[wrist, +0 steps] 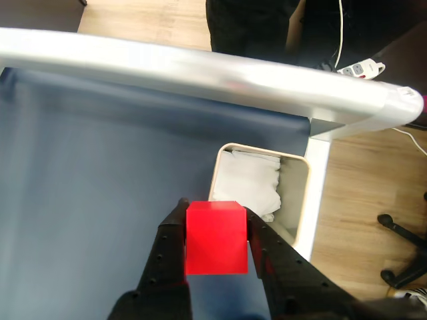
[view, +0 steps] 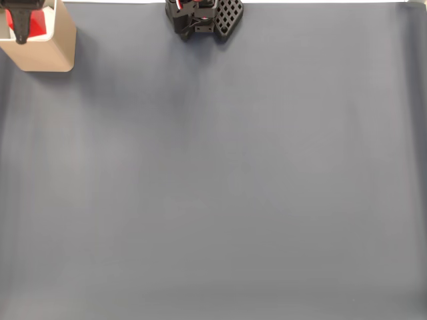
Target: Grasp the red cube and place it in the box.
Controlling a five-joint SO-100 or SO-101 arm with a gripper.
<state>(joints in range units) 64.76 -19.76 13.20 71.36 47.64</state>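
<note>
In the wrist view my gripper is shut on the red cube, with one black finger on each side of it. Just beyond the cube stands the tan box, open-topped, with crumpled white material inside. In the fixed view the box sits at the top left corner of the mat. There the gripper hangs over the box opening with the red cube showing beside the dark fingers. Whether the cube is inside the rim or above it I cannot tell.
The arm's black base is at the top middle of the grey-blue mat. A white table rail runs just past the box. Beyond it are wooden floor, a power strip and a chair base.
</note>
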